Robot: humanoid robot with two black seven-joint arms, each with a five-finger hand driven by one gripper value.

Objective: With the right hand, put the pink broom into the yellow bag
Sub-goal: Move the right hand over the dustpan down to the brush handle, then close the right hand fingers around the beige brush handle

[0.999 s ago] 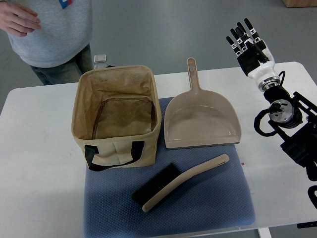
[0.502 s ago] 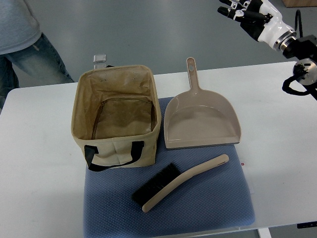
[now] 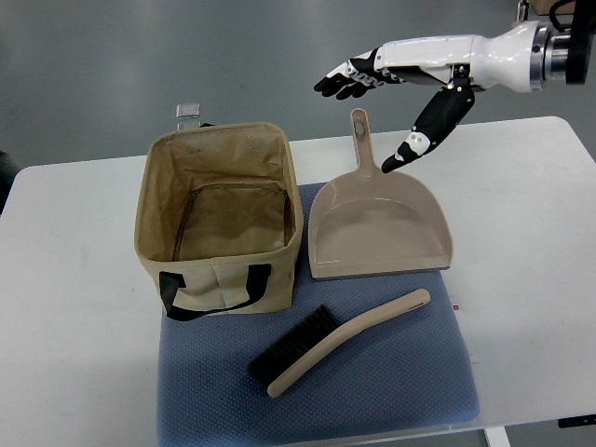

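The broom (image 3: 340, 343), pinkish-beige handle with black bristles, lies diagonally on the blue mat (image 3: 317, 391) at the front. The yellow-tan fabric bag (image 3: 220, 220) with black handles stands open and empty at the mat's back left. My right hand (image 3: 372, 112), white with black fingers, reaches in from the upper right. It is open, fingers spread, thumb pointing down above the dustpan handle. It holds nothing and is well above and behind the broom. The left arm is out of view.
A pinkish-beige dustpan (image 3: 380, 223) lies right of the bag, handle pointing away, between my hand and the broom. The white table (image 3: 74, 317) ends at the front and right. A small metal object (image 3: 188, 112) sits behind the bag.
My right hand swung from the upper right corner leftward and down, now open over the dustpan handle. The person at the top left has left the view. Broom, bag and dustpan have not moved.
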